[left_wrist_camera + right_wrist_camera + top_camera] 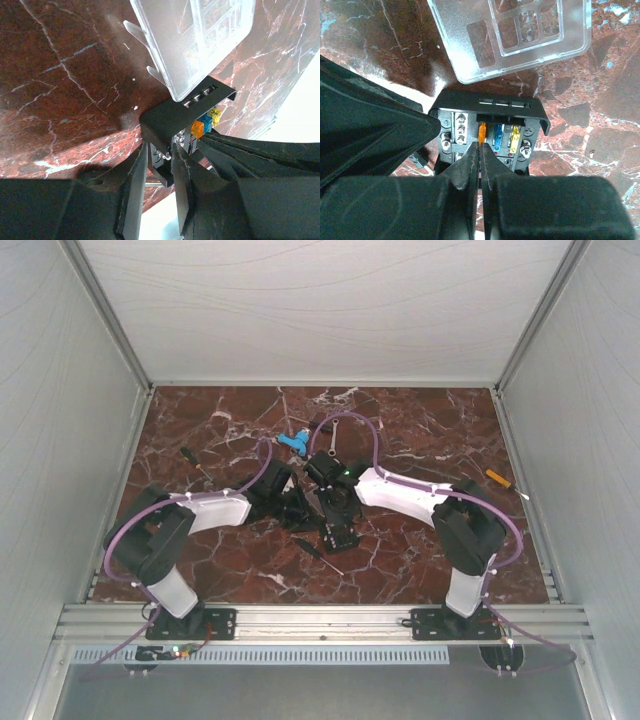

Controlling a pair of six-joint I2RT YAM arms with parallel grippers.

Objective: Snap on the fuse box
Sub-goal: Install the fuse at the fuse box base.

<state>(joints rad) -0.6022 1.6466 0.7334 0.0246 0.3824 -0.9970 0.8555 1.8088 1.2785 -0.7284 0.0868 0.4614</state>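
The fuse box (490, 106) is a black square tray holding an orange, a blue and a yellow fuse; it sits open on the marble at the table's middle (341, 528). Its clear square lid (515, 35) lies flat just beyond it, apart from the box. My left gripper (160, 155) comes in from the left and is part open around a side wall of the fuse box (185, 112). In that view the lid (200, 40) overlaps the box's far edge. My right gripper (480, 146) is shut with nothing between its fingers. Its tips rest over the box, against the orange fuse's near end.
A blue plastic piece (292, 442) and a wrench (333, 430) lie behind the arms. A black-handled screwdriver (193, 460) lies to the left and an orange-handled one (500, 480) to the right. A thin tool (318, 553) lies in front of the box. White walls enclose the table.
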